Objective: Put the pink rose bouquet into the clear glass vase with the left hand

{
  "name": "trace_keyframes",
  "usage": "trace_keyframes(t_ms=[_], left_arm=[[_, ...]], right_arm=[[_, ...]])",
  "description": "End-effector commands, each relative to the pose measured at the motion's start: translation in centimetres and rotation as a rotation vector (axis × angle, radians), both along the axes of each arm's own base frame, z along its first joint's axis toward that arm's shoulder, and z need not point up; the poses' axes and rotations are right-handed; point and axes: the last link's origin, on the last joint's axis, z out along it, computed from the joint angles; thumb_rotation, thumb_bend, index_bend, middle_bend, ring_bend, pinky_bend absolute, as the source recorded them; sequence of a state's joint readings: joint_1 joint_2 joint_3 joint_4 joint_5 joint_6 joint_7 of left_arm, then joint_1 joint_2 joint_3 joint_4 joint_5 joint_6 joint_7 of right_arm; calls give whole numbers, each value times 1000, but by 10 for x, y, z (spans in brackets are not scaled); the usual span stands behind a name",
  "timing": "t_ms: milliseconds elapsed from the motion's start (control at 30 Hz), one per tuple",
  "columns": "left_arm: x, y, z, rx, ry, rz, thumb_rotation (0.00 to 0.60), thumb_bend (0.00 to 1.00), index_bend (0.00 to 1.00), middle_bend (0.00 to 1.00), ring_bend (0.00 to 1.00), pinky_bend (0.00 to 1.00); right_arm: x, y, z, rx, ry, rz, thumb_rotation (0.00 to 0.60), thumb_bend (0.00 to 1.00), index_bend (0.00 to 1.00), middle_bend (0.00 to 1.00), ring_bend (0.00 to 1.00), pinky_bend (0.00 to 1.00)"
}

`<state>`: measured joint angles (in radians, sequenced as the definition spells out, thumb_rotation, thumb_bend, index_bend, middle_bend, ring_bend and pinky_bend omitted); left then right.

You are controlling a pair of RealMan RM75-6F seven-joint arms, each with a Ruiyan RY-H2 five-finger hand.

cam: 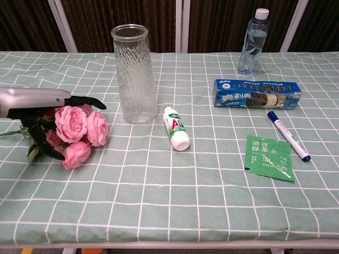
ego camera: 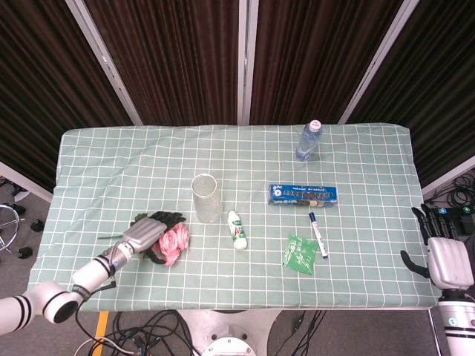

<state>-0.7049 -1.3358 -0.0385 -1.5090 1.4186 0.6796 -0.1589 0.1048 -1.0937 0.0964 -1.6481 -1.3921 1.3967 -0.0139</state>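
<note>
The pink rose bouquet [cam: 75, 135] is seen lying on the checked tablecloth [cam: 175, 196] at the near left, just left of the upright clear glass vase [cam: 134, 74]. The left hand [cam: 39, 108] is laid over the bouquet with its dark fingers [cam: 87, 100] curved around the leaves and blooms, though a firm grip cannot be told. The right hand [ego camera: 444, 252] is held off the table's near right corner, fingers apart and nothing in it.

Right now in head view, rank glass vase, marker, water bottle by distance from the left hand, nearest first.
1. Glass vase: just up and right of the left hand, which is at the pink rose bouquet.
2. Marker: right of centre, beside the green packet.
3. Water bottle: far edge, right of centre.
</note>
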Motion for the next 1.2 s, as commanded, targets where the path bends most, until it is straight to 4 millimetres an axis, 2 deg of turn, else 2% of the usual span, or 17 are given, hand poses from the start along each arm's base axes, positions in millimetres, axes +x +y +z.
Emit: trace_keyframes(t_ms=[33,100,233,333,433,667,1033,1200], left_arm=[[0,2,-2,6,3,-3,600,0,2,45,71,101],[0,3,-3,22,1,-9,600,0,31,121,152,158],[-1,4,-6,52,-6,-17,600,0,203,304,338,245],[-1,5,-6,64,-8,-25,600,4,310,412,446,257],[-1,6,-5,80,-13,-33,600,27,371,472,510,266],[-1,7,1,128,-39,-44,600,90,490,584,591,305],[-4,5,8,177,-78,-54,600,196,588,675,687,347],[0,14,32,290,-120,-92,600,224,604,691,705,350]], right_arm=[[-2,0,0,1,-1,-5,600,214,0,0,0,0],[-3,1,0,4,-1,-9,600,214,0,0,0,0],[-4,0,0,7,0,-14,600,214,0,0,0,0],[-5,1,1,4,1,-17,600,214,0,0,0,0],[-6,2,2,1,3,-23,600,214,0,0,0,0],[-9,3,5,-3,4,-36,600,214,0,0,0,0],[-12,4,5,1,5,-49,600,214,0,0,0,0],[-12,4,6,0,6,-52,600,214,0,0,0,0]])
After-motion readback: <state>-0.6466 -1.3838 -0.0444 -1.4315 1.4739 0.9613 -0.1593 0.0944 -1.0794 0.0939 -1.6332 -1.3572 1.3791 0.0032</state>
